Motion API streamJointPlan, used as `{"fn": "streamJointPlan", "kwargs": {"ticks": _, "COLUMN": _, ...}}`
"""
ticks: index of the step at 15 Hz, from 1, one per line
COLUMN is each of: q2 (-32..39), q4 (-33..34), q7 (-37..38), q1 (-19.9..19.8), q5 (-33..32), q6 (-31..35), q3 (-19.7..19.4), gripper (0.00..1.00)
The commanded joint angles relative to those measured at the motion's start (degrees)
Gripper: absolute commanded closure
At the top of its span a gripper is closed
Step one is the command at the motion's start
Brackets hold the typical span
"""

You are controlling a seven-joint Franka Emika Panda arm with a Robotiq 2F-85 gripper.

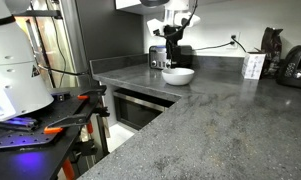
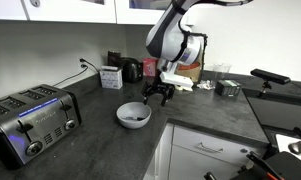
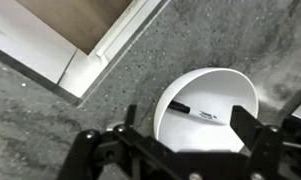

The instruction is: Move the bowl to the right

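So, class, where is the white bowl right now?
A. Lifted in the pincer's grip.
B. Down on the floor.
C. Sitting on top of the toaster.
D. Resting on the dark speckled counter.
D: in both exterior views the bowl rests on the dark counter, while the pincer hangs open above it, gripping nothing.

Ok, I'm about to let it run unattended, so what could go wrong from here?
The open gripper hovers over the bowl; its smooth rim could slip from a pinch. A small dark item lies inside and might tip out. The counter edge is close, so a stray shove could drop it.
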Motion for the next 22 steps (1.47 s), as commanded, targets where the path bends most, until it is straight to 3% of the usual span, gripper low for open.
{"fn": "streamJointPlan", "kwargs": {"ticks": 1, "q2": 7.9, "q4": 7.1, "q7": -0.7, "q1": -3.0, "q5": 0.7, "q6": -0.6, "q3": 3.1, "gripper": 0.00}}
{"fn": "streamJointPlan", "kwargs": {"ticks": 4, "q2": 13.9, "q4": 11.8, "q7": 1.0, "q1": -4.4, "q5": -0.4, "q6": -1.6, "q3": 4.3, "gripper": 0.02}}
{"fn": "streamJointPlan", "kwargs": {"ticks": 6, "q2": 17.0, "q4": 14.1, "q7": 2.1, "q1": -4.6, "q5": -2.1, "q6": -1.2, "q3": 4.2, "gripper": 0.26}}
{"fn": "streamJointPlan", "kwargs": {"ticks": 16, "q2": 18.8, "q4": 17.1, "q7": 5.4, "q1": -3.9, "q5": -8.5, "q6": -0.8, "q3": 3.7, "gripper": 0.99}}
{"fn": "streamJointPlan", "kwargs": {"ticks": 22, "q2": 18.9, "q4": 19.3, "q7": 10.3, "q1": -4.8, "q5": -7.6, "q6": 1.6, "q3": 2.7, "gripper": 0.99}}
